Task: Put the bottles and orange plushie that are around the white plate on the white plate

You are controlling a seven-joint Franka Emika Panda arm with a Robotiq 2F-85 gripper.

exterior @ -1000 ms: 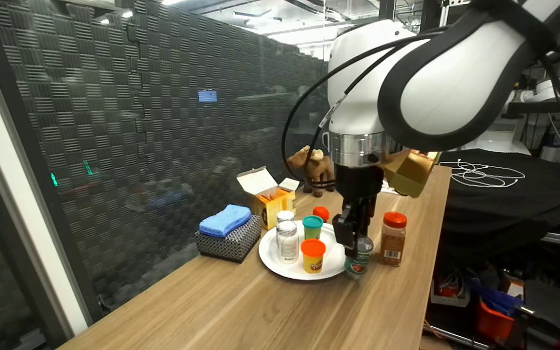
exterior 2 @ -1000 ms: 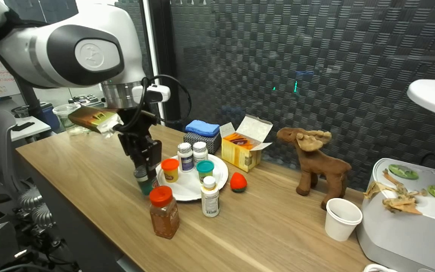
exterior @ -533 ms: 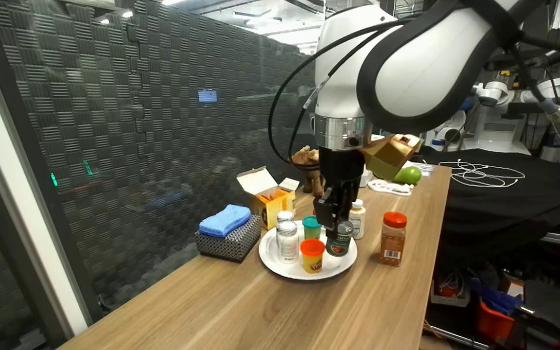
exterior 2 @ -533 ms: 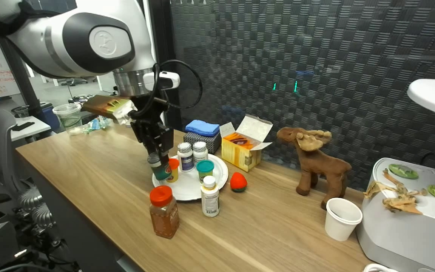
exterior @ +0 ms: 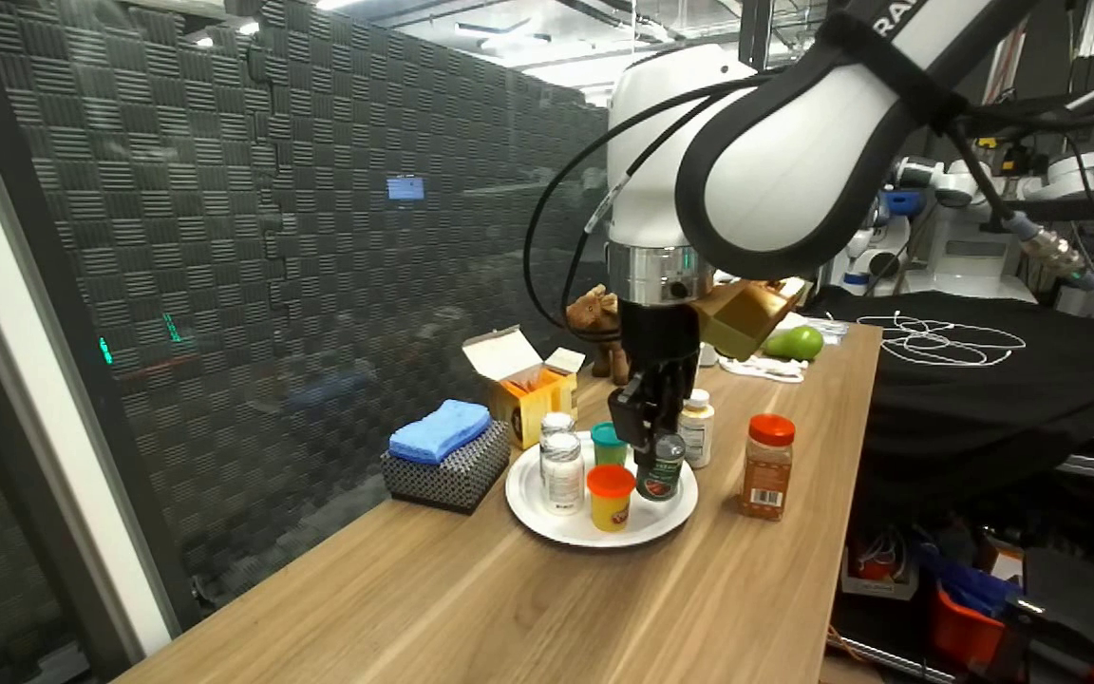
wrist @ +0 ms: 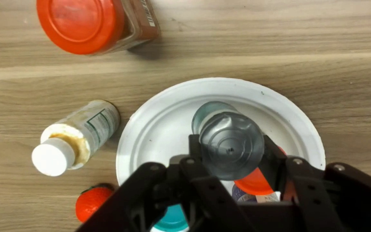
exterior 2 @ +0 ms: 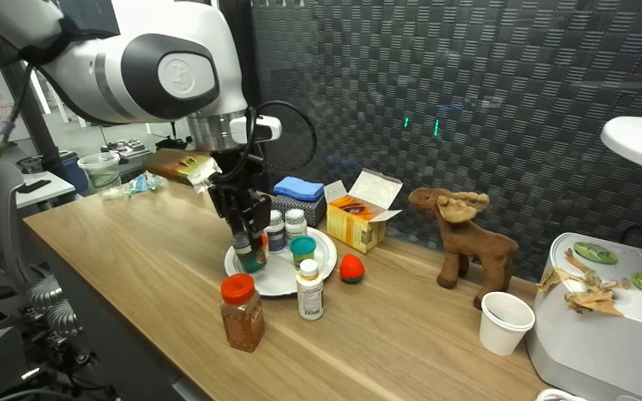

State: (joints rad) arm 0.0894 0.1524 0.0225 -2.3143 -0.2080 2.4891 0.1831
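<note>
Green bottle (exterior: 663,472) tilted, dark end up

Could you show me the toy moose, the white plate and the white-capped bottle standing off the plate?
Toy moose (exterior 2: 470,240), in an exterior view: on its brown body.
White plate (wrist: 161,138), in the wrist view: on its bare inner surface.
White-capped bottle (exterior 2: 311,296), in an exterior view: on its printed label.

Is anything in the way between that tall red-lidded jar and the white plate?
Nothing visible stands between the red-lidded jar and the white plate; one white-capped bottle is off to the side. Where the plate faces it, though, the jaws hold a gray-capped jar, so setting that down would probably come first.
</note>
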